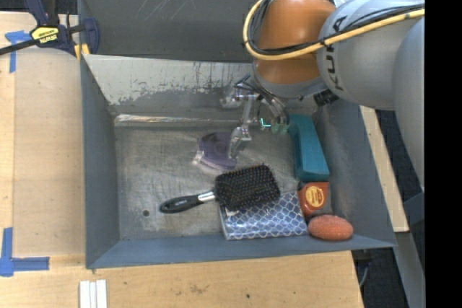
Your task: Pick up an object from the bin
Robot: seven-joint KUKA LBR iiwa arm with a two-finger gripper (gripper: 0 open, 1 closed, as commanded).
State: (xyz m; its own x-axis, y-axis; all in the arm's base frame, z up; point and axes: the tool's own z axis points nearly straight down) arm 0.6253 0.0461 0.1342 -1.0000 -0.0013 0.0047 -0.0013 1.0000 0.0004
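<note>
End effector [249, 128] low over rear centre of bin [97, 155]; apart or together: cannot tell. Nearest: small purple object [214, 153], just lower-left of tip, possibly touching. Toward the near wall: black hairbrush [238, 190], long axis left-right, handle pointing left.

Black hairbrush [245, 187], teal box [309, 148], purple lump [214, 153], blue-and-white lattice-patterned pouch [267, 221], rusty-orange ball [330, 228], grey bin [97, 177]

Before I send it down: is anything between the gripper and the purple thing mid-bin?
Nothing visible does. The gripper hangs at the right edge of the purple thing. The black hairbrush lies close by toward the bin's front, not between them.
</note>
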